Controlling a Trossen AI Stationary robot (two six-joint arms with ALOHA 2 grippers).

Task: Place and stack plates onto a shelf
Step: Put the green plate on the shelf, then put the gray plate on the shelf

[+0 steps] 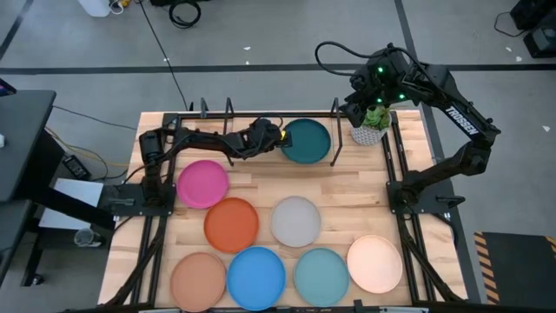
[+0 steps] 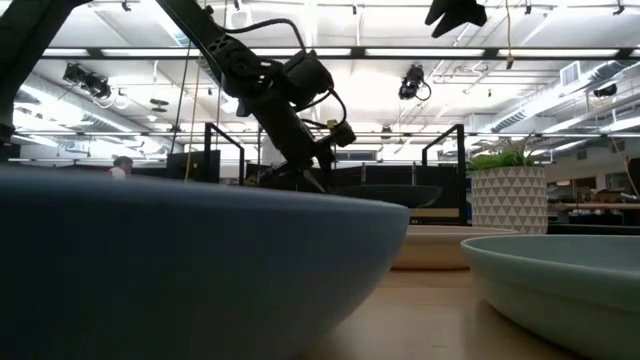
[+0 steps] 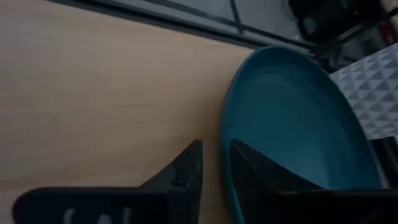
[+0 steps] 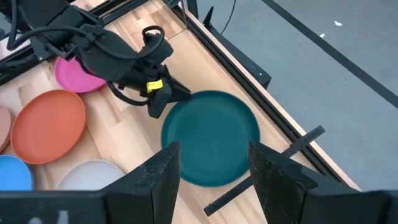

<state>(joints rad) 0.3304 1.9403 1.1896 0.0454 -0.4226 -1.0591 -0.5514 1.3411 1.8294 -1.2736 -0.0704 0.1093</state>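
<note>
The dark teal plate [image 1: 308, 142] lies at the table's far edge among the black shelf's upright rods [image 1: 335, 130]. My left gripper [image 1: 280, 139] reaches in from the left and is opening around the plate's left rim. My right gripper [image 4: 214, 180] is open and empty, held high over the far right corner. The other plates rest flat on the table: magenta [image 1: 203, 183], orange [image 1: 232, 223], pale grey [image 1: 296, 220], tan [image 1: 198, 280], blue [image 1: 256, 276], light teal [image 1: 321, 276] and cream [image 1: 375, 263]. My left gripper [image 3: 216, 162] straddles the dark teal plate's left rim [image 3: 224, 140], one finger [image 3: 255, 177] inside the dish and one [image 3: 183, 171] outside. It comes at a slant from the table's left. The plate sits level; whether it is lifted off the wood I cannot tell.
A potted green plant in a white patterned pot [image 1: 369, 122] stands at the far right, under my right arm. More shelf loops [image 1: 230, 111] rise along the far edge. A black shelf rod [image 4: 267, 168] runs beside the teal plate's right side. Bare wood shows between the plate rows.
</note>
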